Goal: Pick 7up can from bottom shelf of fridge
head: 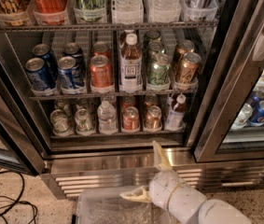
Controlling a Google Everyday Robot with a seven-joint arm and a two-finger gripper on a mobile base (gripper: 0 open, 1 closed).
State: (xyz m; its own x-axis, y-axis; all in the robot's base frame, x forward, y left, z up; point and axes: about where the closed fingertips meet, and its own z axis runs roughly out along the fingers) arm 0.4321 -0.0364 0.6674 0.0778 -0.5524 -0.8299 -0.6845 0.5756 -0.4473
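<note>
The fridge (122, 161) stands open in front of me. On the bottom shelf (117, 134), two pale green and silvery 7up cans (59, 121) (83, 120) stand at the far left, with more cans dimly behind them. My gripper (146, 175) is below the shelf, in front of the steel base grille and to the right of the 7up cans. Its pale fingers (159, 155) are spread wide apart and hold nothing.
Right of the 7up cans stand a water bottle (107, 117), a red can (130, 118), a copper can (153, 117) and a white-capped bottle (175, 112). The door frame (215, 87) rises on the right. Cables (3, 199) lie on the floor at left. A clear bin (108, 209) is under the gripper.
</note>
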